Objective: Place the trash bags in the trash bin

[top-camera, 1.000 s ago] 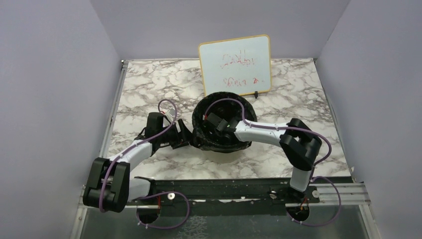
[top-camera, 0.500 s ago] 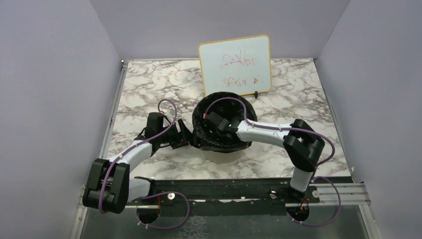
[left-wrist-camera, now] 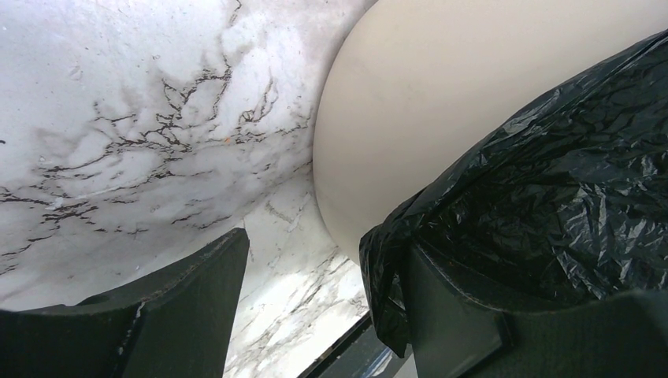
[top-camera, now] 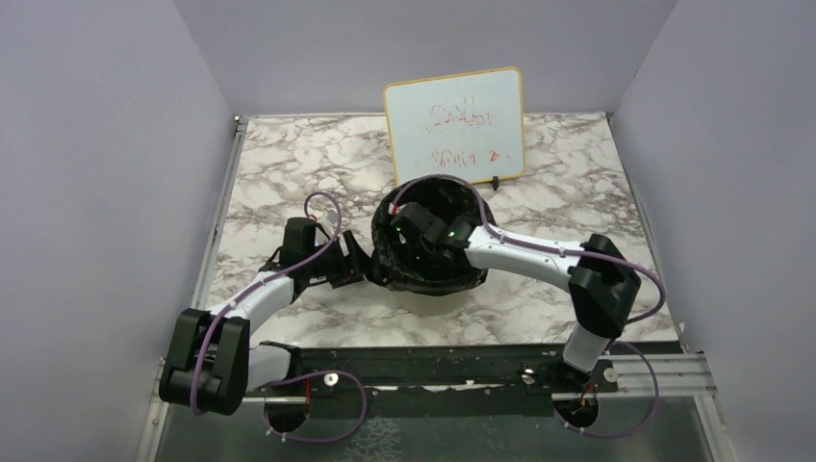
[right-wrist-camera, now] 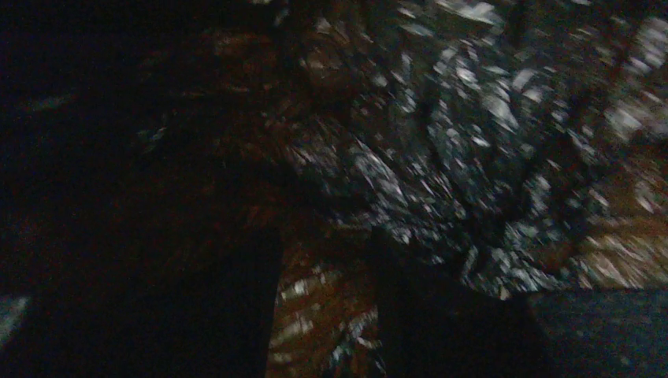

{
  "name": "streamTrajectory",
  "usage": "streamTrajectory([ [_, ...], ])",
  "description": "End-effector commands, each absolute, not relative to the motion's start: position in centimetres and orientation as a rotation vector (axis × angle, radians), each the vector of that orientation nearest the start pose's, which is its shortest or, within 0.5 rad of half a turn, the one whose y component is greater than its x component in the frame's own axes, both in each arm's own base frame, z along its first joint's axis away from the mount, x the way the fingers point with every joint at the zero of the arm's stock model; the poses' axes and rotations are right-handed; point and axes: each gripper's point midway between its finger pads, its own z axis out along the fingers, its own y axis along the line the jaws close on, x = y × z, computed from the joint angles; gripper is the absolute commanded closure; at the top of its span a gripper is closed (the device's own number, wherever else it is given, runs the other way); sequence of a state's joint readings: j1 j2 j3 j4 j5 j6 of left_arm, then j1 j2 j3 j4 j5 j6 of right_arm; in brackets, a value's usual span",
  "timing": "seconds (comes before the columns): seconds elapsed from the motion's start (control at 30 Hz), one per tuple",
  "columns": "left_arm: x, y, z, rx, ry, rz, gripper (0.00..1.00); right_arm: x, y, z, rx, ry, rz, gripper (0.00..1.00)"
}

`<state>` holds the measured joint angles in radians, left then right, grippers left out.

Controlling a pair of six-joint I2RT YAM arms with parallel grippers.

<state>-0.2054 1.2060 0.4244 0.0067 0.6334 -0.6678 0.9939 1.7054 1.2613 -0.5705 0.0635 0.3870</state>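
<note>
The trash bin (left-wrist-camera: 410, 102) is cream and stands mid-table; in the top view its sides are covered by the black trash bag (top-camera: 430, 279) lining it and folded over the rim. In the left wrist view the bag (left-wrist-camera: 567, 197) hangs down the bin's outside. My left gripper (top-camera: 358, 265) is open at the bin's left side; its jaws (left-wrist-camera: 315, 315) stand wide apart, with the bag's edge draped against the right finger (left-wrist-camera: 465, 323). My right gripper (top-camera: 409, 229) reaches down inside the bin. It (right-wrist-camera: 323, 307) is open, with crinkled bag between and beyond the fingers.
A white whiteboard (top-camera: 454, 126) with red writing stands just behind the bin. The marble table (top-camera: 289, 164) ends at a black rail (top-camera: 433, 361) at the near edge. Purple walls close in on the left, right and back.
My right gripper has moved left and higher in the bin, and its elbow has swung out to the right. The left arm has not moved.
</note>
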Motion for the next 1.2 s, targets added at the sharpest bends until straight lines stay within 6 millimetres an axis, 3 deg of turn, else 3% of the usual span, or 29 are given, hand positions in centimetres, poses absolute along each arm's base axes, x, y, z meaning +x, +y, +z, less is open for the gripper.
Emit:
streamTrajectory([
  [0.0,23.9,-17.6,7.5,-0.188,2.414,-1.134,0.3,21.0,37.4,8.2,-0.833,2.538,0.562,0.49],
  [0.23,23.8,-17.8,7.5,-0.175,2.421,-1.147,0.3,21.3,35.8,3.0,-0.779,2.642,0.402,0.5],
  [0.43,23.8,-17.8,7.6,-0.173,2.417,-1.147,0.3,20.8,34.2,1.7,-0.776,2.685,0.318,0.5],
  [0.5,23.8,-17.8,7.6,-0.17,2.416,-1.147,0.3,21.1,33.9,2.9,-0.775,2.669,0.304,0.5],
  [0.67,23.9,-17.8,7.6,-0.172,2.415,-1.141,0.3,22.5,34.1,9.1,-0.728,2.538,0.341,0.5],
  [0.8,24.2,-17.8,7.7,-0.17,2.413,-1.141,0.3,23.2,33.5,12.7,-0.67,2.468,0.338,0.49],
  [1.0,24.2,-17.8,7.7,-0.166,2.411,-1.138,0.3,23.1,33.3,16.2,-0.663,2.387,0.41,0.49],
  [1.17,24.2,-17.8,7.7,-0.169,2.414,-1.139,0.3,23.7,33.2,17.2,-0.629,2.359,0.393,0.48],
])
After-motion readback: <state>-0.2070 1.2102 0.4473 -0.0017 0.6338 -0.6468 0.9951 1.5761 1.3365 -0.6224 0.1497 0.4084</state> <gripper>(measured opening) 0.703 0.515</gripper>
